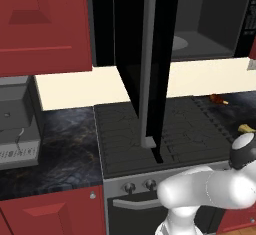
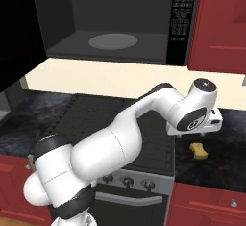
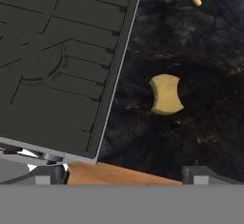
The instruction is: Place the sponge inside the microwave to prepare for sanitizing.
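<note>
Sponge (image 3: 165,94) lies on the counter (image 3: 209,51), at 3 o'clock from the stove (image 3: 57,56). My gripper (image 3: 123,174) hangs open above it, holding nothing. Microwave (image 2: 115,23) is open. I must grab and carry.

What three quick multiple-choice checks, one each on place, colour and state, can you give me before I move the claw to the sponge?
1. Where does the sponge lie?
A. on the stove grates
B. on the dark counter right of the stove
C. on the turntable

2. What colour is the sponge?
A. yellow
B. green
C. blue

3. How is the microwave door?
A. shut
B. swung open
C. removed

Answers:
1 B: it rests on the dark counter beside the stove.
2 A: it shows yellow in the hand and right base views.
3 B: the grey cavity and round turntable are exposed, the door standing out over the stove.
</note>
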